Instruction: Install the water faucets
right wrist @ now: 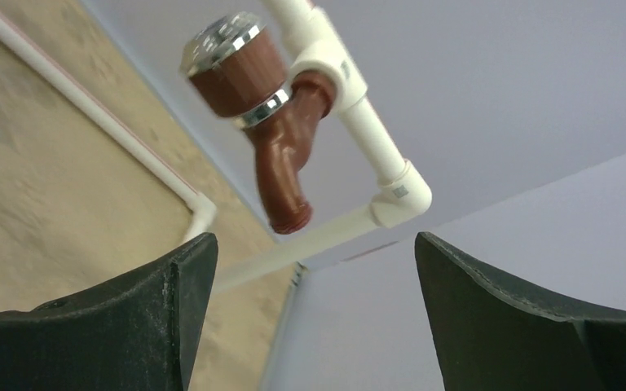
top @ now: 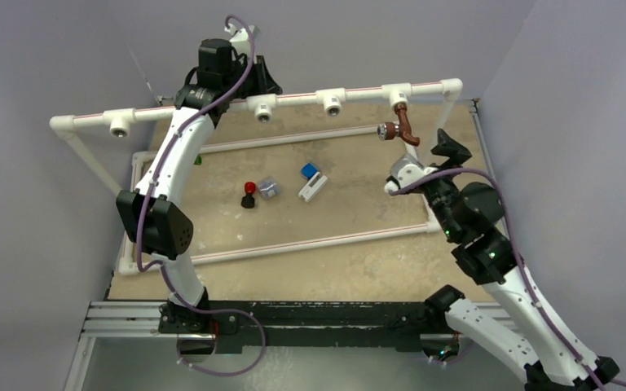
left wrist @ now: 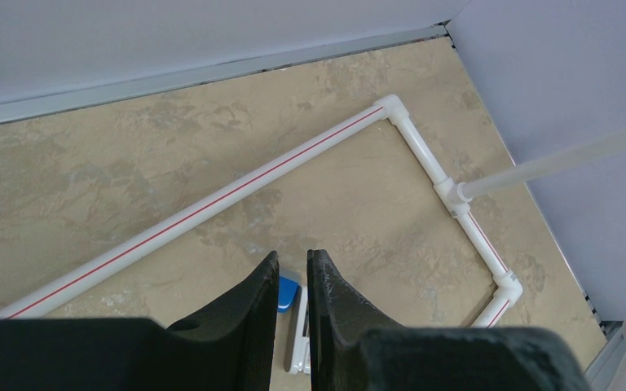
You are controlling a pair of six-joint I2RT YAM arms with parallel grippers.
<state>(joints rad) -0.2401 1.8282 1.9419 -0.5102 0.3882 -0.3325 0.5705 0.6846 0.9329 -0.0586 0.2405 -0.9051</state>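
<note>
The black mounting rail [top: 310, 314] at the near edge of the counter [top: 359, 269] carries two arms, one on each side.

**Right tool** [right wrist: 314, 240]: the jaws stand wide apart with nothing between them. In the right wrist view both fingers are clear of the faucet, which lies beyond the gap. In the top view the tool sits near the faucet, on its near side.

**Left tool** [left wrist: 293, 259]: the jaws are drawn together to a narrow slit and grip nothing. The left arm reaches to the far side of the counter, and its tool points back down over the counter.

**Faucet:** one reddish-brown faucet [top: 403, 126] is in view. It is seated in the rightmost tee fitting [top: 397, 94] of the raised pipe rail [top: 293, 99], with its chrome-capped knob toward the left and its spout hanging off the rail.

**Tee fittings:** four are visible along the raised rail. Three show bare sockets.

**Loose parts on the counter:** four in view, inside the low pipe frame [top: 293, 140].
- One red-and-black knob [top: 249, 194].
- One small grey block [top: 269, 187], just beside the knob.
- One blue-white block [top: 313, 181].
- One green part, beside the left arm.
</note>
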